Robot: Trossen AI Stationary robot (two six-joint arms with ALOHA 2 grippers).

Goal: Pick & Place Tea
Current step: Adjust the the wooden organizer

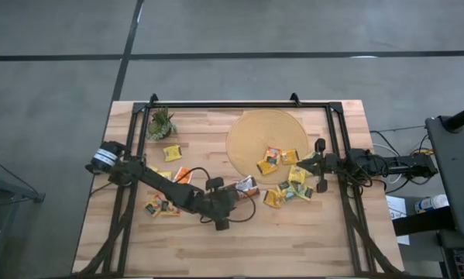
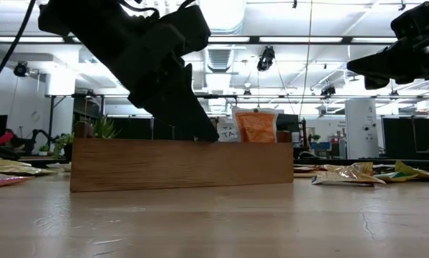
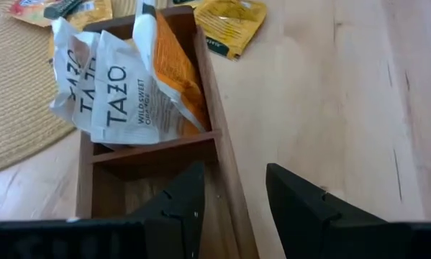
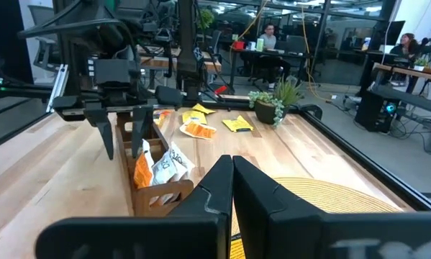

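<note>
Tea sachets (image 3: pixel 121 93), white and orange, stand crumpled in the end compartment of the tray (image 3: pixel 222 180), leaning on each other and poking above its rim; the next compartment, nearer the left gripper, shows only bare wood. In the low view the same sachets (image 2: pixel 246 127) stick up over the tray's long side wall (image 2: pixel 182 165). More yellow sachets (image 1: pixel 292 188) lie loose on the table (image 1: pixel 293 240) just beyond the tray's filled end, a few on the round mat (image 1: pixel 251 136) next to the tray, others (image 1: pixel 162 206) on the table back along the left arm. A small plant (image 1: pixel 161 124) sits well apart from the tray, at the table's corner.

Left gripper (image 3: pixel 233 191) hangs over the tray, fingers apart, straddling its long side wall, one finger over the empty compartment, one outside; nothing held. Right gripper (image 4: pixel 233 180) waits above the mat's edge, well clear of the tray, fingers clenched together, empty.
</note>
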